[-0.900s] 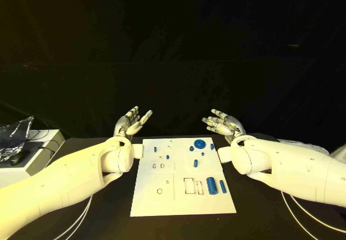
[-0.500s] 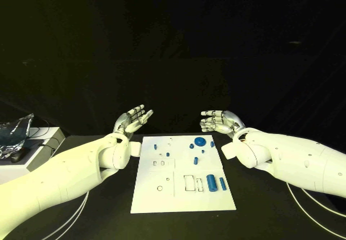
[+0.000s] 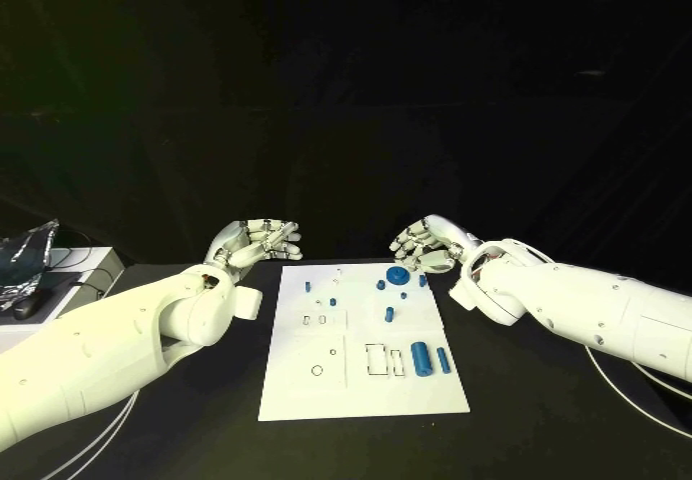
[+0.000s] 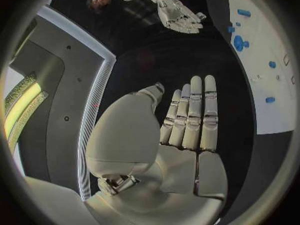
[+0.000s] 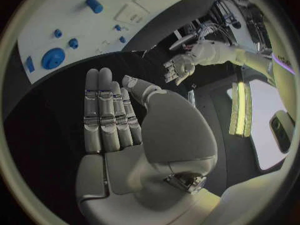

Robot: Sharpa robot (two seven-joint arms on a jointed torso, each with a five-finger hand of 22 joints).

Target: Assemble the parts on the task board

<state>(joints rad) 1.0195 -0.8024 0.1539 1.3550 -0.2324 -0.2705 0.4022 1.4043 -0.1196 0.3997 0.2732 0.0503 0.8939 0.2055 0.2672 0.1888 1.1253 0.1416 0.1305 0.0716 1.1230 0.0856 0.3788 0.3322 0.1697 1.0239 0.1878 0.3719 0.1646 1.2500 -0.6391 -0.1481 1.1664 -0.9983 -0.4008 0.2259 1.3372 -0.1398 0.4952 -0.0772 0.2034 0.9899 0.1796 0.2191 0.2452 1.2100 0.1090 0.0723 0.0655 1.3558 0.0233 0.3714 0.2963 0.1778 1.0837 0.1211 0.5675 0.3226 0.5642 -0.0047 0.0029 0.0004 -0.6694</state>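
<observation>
The white task board [image 3: 361, 390] lies flat in the middle of the black table [image 3: 548, 420], with small blue parts [image 3: 421, 358] scattered over its far and right areas. The left hand [image 3: 257, 241] hovers just beyond the board's far left corner and the right hand [image 3: 427, 243] just beyond its far right corner. Both are released, fingers extended side by side, grasping nothing.

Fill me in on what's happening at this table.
The robot is at the start of assembling the blue parts on the white task board. Nothing is held: the left robot hand and the right robot hand hover empty at the board's far corners, fingers straight in the wrist views. The parts lie on the board.
</observation>
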